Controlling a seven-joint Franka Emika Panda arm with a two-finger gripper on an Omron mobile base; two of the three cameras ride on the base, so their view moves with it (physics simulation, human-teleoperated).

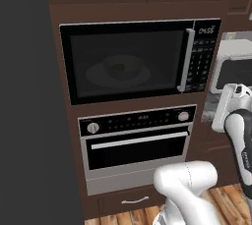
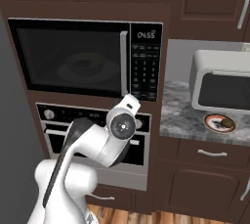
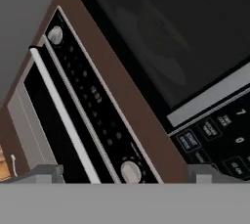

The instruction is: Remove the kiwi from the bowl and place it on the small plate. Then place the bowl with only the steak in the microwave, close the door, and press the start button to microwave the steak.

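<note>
Both fingertips (image 3: 46,173) spread wide, hand (image 3: 124,174) empty, just beside microwave (image 1: 133,62) keypad; door (image 1: 125,64) shut, bowl (image 1: 118,70) inside.

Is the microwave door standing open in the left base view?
No: the door sits flush in the microwave, its silver handle beside the keypad.
</note>
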